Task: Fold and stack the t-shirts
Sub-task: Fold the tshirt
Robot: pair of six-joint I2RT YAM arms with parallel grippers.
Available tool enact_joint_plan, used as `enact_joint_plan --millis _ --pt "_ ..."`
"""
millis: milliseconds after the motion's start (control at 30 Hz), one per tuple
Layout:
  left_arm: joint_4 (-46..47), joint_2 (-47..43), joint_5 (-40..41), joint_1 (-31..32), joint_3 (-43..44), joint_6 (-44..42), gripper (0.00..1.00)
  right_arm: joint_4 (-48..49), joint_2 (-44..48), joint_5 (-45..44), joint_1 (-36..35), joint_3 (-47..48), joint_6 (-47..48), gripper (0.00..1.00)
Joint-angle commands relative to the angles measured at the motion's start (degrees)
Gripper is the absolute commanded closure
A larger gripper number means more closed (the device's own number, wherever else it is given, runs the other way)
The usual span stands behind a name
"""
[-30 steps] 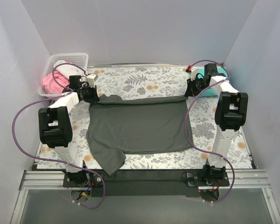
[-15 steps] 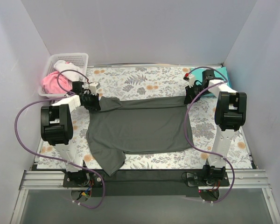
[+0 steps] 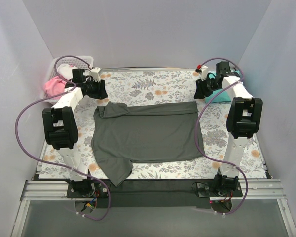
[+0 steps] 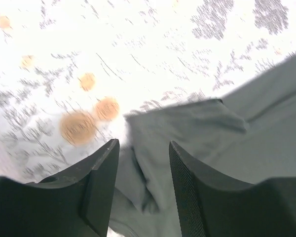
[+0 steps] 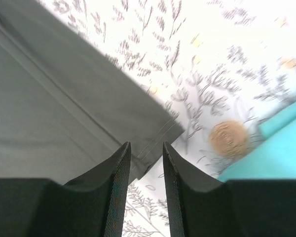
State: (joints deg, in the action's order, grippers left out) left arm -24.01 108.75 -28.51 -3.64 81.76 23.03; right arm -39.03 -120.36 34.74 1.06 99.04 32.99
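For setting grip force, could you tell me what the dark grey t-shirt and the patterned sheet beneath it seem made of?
The dark grey t-shirt: soft matte knit, probably cotton jersey; it lies limp with soft folds and a stitched hem. The patterned sheet: thin matte printed cloth, lying flat; its weave is too blurred to tell.

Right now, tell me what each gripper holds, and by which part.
Nothing. The left gripper and right gripper both hang open, clear of the charcoal t-shirt.

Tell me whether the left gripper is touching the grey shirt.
Apart. The top view shows the left gripper beyond the grey shirt's far corner, with a strip of patterned sheet between them.
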Motion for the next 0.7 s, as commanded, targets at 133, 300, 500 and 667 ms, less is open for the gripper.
enact_joint_plan --millis 133,300,500,667 --pt "0.0 9.0 2.1 0.5 8.1 3.3 0.56 -1.2 -1.3 1.7 -0.8 4.3 -1.9 0.65" --pt "0.2 11.4 2.2 1.8 8.3 3.4 0.55 -1.3 -2.1 1.4 -1.0 4.6 -2.1 0.59" --pt "0.1 12.5 1.6 2.8 6.7 3.2 0.63 -1.2 -2.3 0.9 -1.0 4.4 -1.9 0.56" --pt "-2.2 9.8 -0.5 2.8 6.2 2.0 0.99 -1.4 -2.0 0.5 -1.0 4.6 -1.7 0.56"
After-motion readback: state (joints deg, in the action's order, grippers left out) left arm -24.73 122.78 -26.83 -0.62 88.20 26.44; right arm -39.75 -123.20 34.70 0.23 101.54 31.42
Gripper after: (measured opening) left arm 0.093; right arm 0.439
